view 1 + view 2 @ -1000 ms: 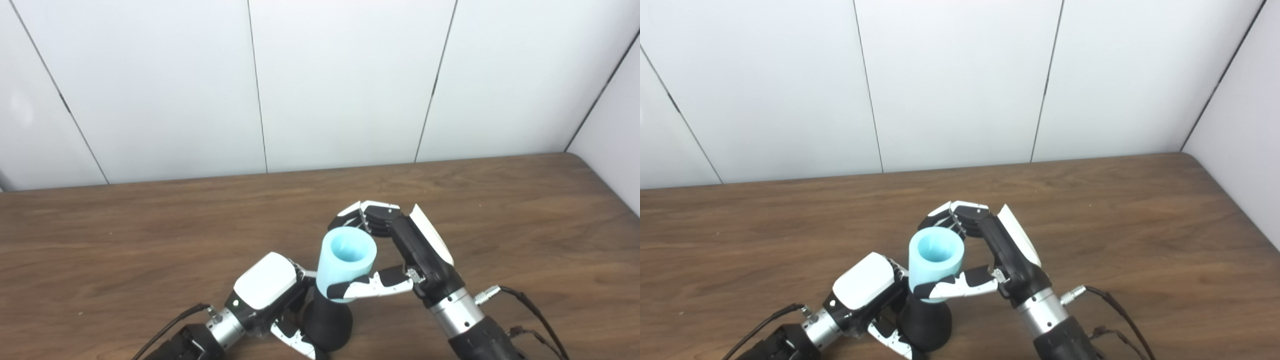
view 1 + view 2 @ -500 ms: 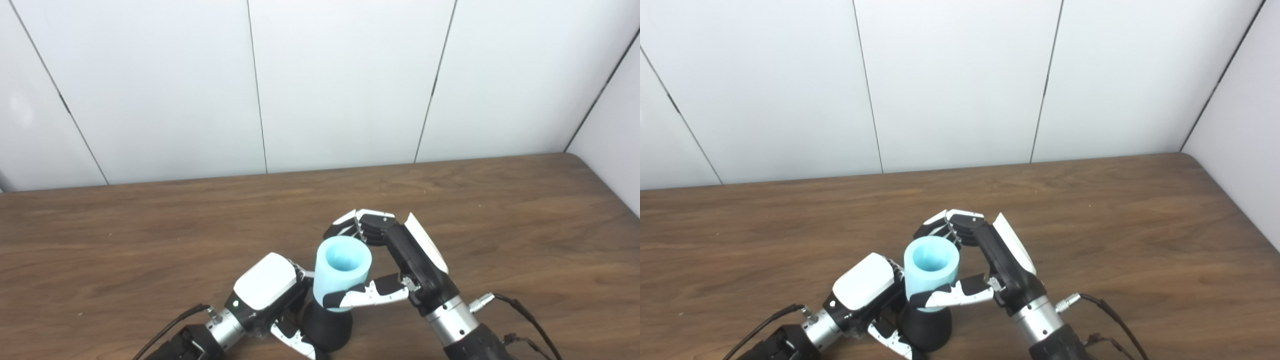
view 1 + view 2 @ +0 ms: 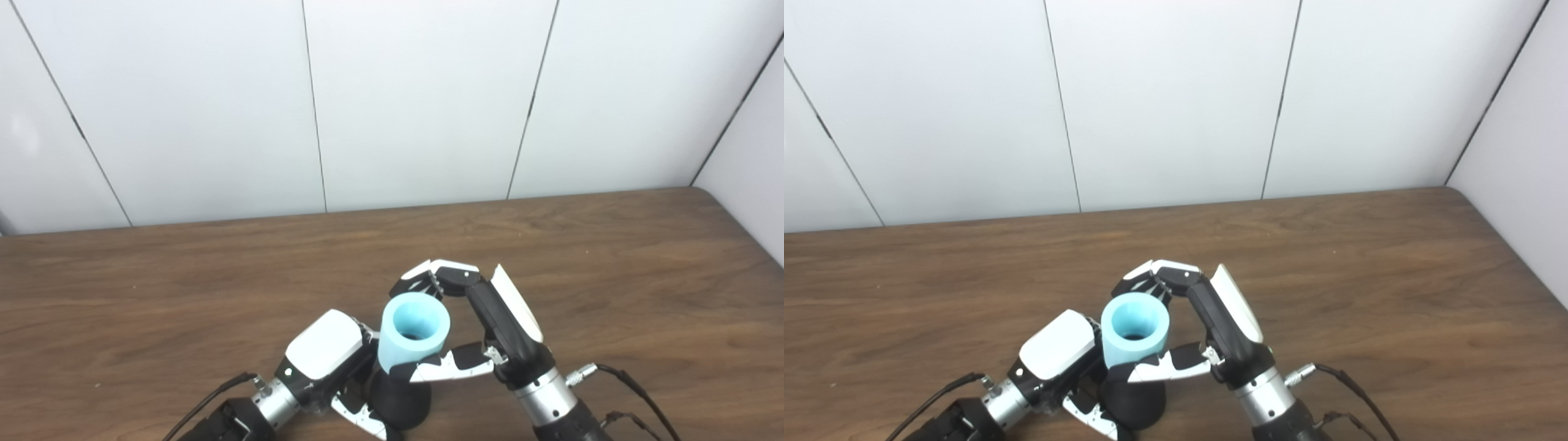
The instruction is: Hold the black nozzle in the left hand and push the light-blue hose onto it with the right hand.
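Pressing the light-blue hose (image 3: 411,334) down onto the black nozzle (image 3: 399,401), we are working near the front edge of the desk (image 3: 612,257), a little left of its middle. Our left hand (image 3: 327,361) is wrapping the nozzle from the left, fingers closed around its flared black body. Our right hand (image 3: 484,324) is gripping the hose, thumb crossing its near side low down and fingers (image 3: 438,278) curling behind its upper rim. The hose is standing close to upright, leaning slightly away from us, its open top facing the cameras; a dark patch is showing at the bottom of the bore, which we are judging to be the nozzle tip entering. The joint itself is hiding behind the thumb, so we are not able to say how deep the seating is.

To do this step well, we are advising a straight push along the nozzle's axis, with the left hand bracing firmly so the base is not skidding on the wood. Any tilt is risking a jam at the hose mouth.
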Controlling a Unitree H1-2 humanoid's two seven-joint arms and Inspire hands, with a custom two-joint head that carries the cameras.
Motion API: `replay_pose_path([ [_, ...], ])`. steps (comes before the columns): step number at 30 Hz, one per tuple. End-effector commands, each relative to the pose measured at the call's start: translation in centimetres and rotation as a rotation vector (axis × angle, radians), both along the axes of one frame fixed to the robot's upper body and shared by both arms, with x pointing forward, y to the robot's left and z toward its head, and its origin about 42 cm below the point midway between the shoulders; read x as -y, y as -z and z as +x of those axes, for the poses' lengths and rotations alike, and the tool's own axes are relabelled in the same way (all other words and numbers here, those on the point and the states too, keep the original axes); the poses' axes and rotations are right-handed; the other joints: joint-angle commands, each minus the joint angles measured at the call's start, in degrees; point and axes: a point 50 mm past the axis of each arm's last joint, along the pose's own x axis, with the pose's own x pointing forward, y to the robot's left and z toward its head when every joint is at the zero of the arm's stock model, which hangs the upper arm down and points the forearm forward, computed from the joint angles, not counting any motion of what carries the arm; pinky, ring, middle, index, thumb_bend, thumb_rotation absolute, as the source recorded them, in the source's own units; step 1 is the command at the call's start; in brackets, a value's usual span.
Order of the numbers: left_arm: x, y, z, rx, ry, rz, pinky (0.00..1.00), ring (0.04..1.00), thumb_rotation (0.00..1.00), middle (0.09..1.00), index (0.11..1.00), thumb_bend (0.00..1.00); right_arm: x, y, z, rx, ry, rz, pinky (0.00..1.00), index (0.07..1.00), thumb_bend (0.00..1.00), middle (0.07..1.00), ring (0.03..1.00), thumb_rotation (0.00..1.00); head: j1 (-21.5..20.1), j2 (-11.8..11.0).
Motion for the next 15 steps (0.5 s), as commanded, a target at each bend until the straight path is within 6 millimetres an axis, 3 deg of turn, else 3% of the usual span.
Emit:
replay_pose_path([
  [1,-0.1,3.2,-1.9,-0.088,-0.007,0.111,0.19,0.26,0.0,0.388,0.492,0.52,0.0,0.2,0.5,0.029,-0.002,-0.036,0.25,0.542,0.51,0.488,0.371,0.0,0.0,0.0],
  [5,0.0,3.2,-1.9,-0.089,-0.008,0.113,0.18,0.242,0.0,0.384,0.49,0.52,0.2,1.2,1.2,0.053,0.006,-0.02,0.27,0.528,0.51,0.492,0.389,0.0,0.2,-0.1],
  [6,0.0,3.2,-1.9,-0.088,-0.009,0.115,0.17,0.236,0.0,0.427,0.484,0.52,0.1,1.4,1.3,0.06,0.009,-0.017,0.27,0.526,0.51,0.494,0.391,0.0,0.2,-0.1],
  [12,-0.1,3.2,-2.0,-0.088,-0.011,0.115,0.18,0.244,0.0,0.385,0.49,0.52,-0.1,2.2,1.7,0.077,0.017,-0.02,0.29,0.514,0.52,0.497,0.404,0.0,0.2,0.0],
  [15,0.0,3.2,-2.1,-0.087,-0.013,0.118,0.16,0.223,0.0,0.462,0.48,0.52,-0.2,2.2,1.8,0.071,0.017,-0.016,0.29,0.516,0.52,0.498,0.399,0.0,0.1,0.0],
])
